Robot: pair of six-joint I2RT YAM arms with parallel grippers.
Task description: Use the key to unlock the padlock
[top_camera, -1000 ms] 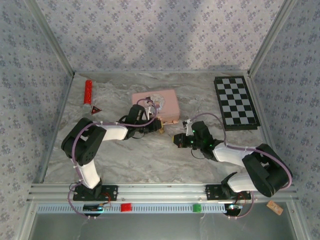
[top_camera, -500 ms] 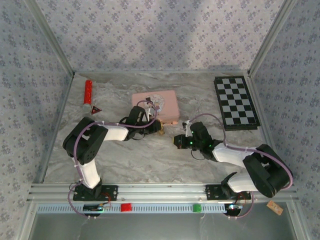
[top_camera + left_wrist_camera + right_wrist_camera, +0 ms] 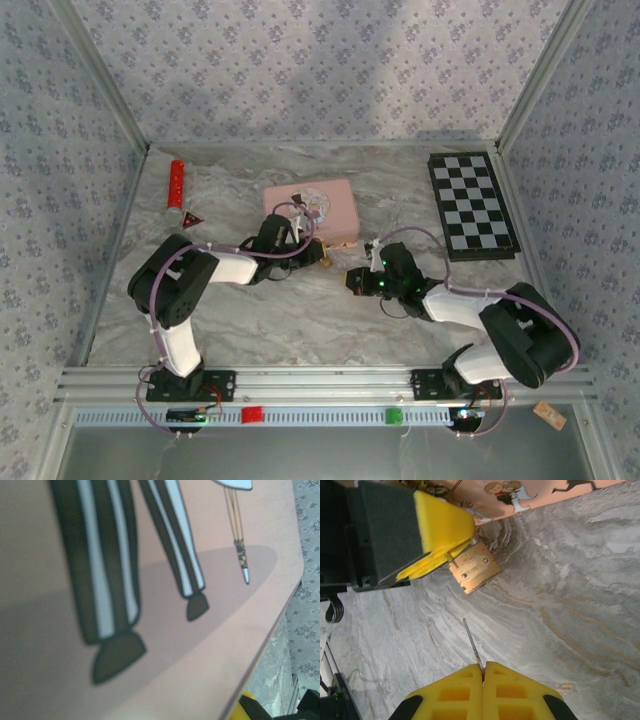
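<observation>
Presently we are cataloguing, item by item, what is sitting on the marble table. Item one: the padlock, a small brass body, is sitting just beside the near edge of the pink tin. The left gripper is pinching it at one end, jaws closed on it, so that the brass body is sticking out past the yellow tips; whether it is touching the tabletop we are unable to tell. Item two: the key, a thin silvery blade, is poking out of the right gripper, whose jaws are pressing flat together on it. The blade is pointing roughly toward the padlock, its tip near the brass body but apart from it. Item three: the pink tin is lying flat near the table's middle, and in the left wrist view we are seeing its printed lid close up, with striped cartoon legs and dark shoes. Item four: a chessboard is lying at the far right, well apart from both arms. Item five: a red stick is lying at the far left, with a small red triangular piece near it.
</observation>
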